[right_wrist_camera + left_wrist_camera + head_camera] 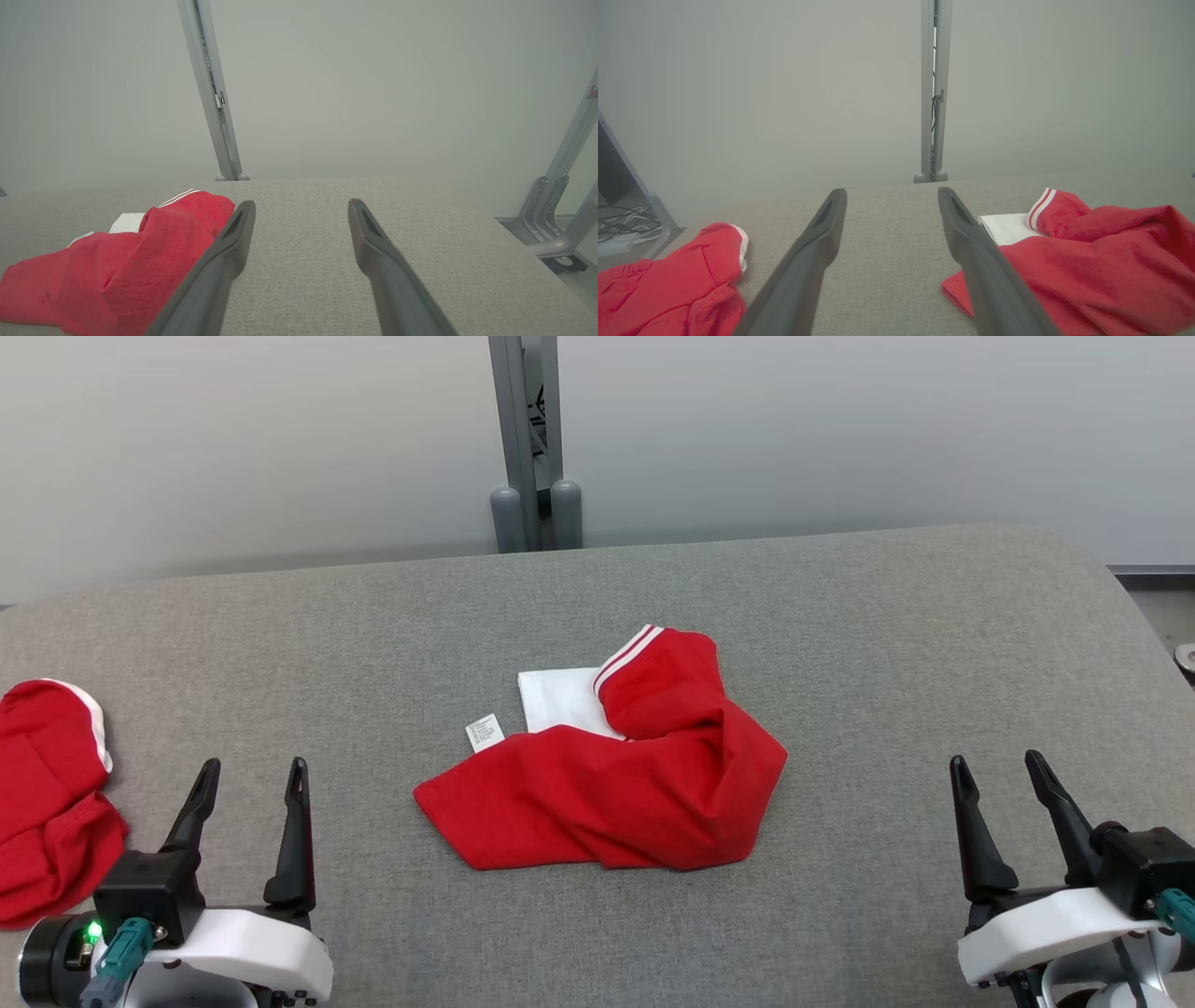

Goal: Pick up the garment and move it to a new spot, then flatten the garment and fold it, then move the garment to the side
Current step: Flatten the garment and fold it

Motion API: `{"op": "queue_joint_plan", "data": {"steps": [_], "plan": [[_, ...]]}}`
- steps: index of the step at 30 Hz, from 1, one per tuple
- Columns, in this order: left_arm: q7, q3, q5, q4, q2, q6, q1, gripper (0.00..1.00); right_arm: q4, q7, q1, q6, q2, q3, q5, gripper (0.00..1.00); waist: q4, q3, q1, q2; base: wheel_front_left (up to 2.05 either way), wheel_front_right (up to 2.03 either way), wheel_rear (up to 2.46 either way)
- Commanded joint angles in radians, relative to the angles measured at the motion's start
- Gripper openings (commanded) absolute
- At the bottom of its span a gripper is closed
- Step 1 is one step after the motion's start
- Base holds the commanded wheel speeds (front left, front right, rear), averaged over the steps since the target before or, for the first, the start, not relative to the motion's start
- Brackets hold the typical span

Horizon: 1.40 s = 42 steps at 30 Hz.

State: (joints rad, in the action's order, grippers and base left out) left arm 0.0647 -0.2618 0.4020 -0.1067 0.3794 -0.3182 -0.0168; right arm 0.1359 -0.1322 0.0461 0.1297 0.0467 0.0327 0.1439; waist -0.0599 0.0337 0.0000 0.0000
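A crumpled red garment with white-striped trim, a white inner panel and a small label lies bunched in the middle of the grey padded table. It also appears at the right of the left wrist view, garment, and at the left of the right wrist view, garment. My left gripper rests open near the front left, well clear of the cloth, with nothing between its fingers. My right gripper stands open at the front right, also empty and apart from it.
A second red garment with white trim lies heaped at the table's left edge, just left of my left gripper. A grey metal post rises behind the table's far edge. A metal frame stands off the right side.
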Motion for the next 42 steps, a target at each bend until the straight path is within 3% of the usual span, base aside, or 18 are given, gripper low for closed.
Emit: {"op": "queue_joint_plan", "data": {"steps": [1,19,25,31,42], "plan": [[-0.001,0.002,-0.003,-0.004,0.007,-0.006,-0.006,1.00,-0.008,0.002,-0.010,0.002,0.007,0.005,0.004,1.00,0.001,0.001,0.0000,0.0000,0.00,0.00,0.00],[-0.010,-0.012,0.019,0.011,0.002,0.005,0.018,1.00,-0.013,0.007,0.017,0.002,0.007,0.003,0.003,1.00,0.024,0.024,0.0000,0.0000,0.00,0.00,0.00],[-0.107,-0.082,0.079,0.106,-0.001,0.112,0.085,1.00,-0.013,0.005,0.043,0.002,0.007,-0.033,0.011,1.00,0.001,0.067,0.0000,0.0000,0.00,0.00,0.00],[-0.182,-0.131,0.140,0.301,-0.023,0.231,0.196,1.00,-0.004,-0.010,0.074,0.002,0.007,-0.055,0.021,1.00,-0.050,0.119,0.0000,0.0000,0.00,0.00,0.00],[-0.202,-0.156,0.186,0.612,-0.035,0.371,0.377,1.00,0.026,-0.040,0.095,0.002,0.007,-0.053,0.034,1.00,-0.114,0.179,0.0000,0.0000,0.00,0.00,0.00]]}}
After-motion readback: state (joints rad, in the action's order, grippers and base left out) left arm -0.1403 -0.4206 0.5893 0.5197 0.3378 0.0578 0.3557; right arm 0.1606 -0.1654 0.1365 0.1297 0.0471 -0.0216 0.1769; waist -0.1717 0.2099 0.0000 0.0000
